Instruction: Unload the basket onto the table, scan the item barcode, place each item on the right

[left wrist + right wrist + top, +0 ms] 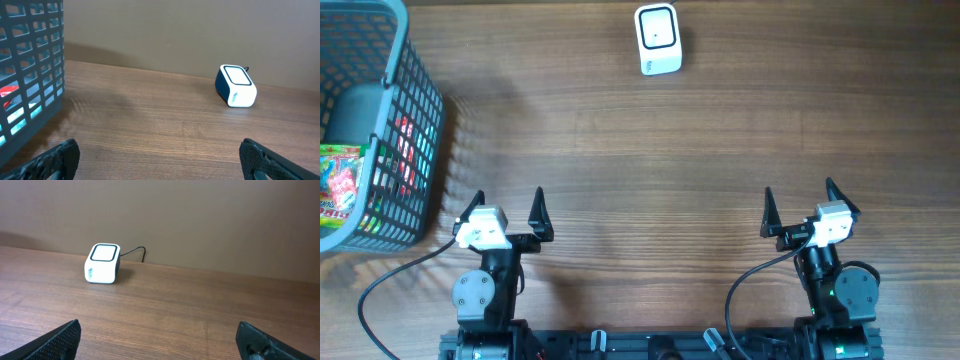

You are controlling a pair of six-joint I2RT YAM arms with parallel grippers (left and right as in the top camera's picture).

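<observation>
While holding nothing, left hand [509, 194] and right hand [799, 188] both stand spread wide.

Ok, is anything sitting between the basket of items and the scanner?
Nothing visible: the table between the basket and the scanner is bare wood. The items do lie inside the basket, though, so its grid wall stands between the open left gripper and them; reaching in from above looks simplest.

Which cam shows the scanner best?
Right wrist: the scanner sits unobstructed, with its top, front face and cable visible. Left wrist shows it angled, off to the right. Overhead shows its top and front face, near the frame's upper edge.
</observation>
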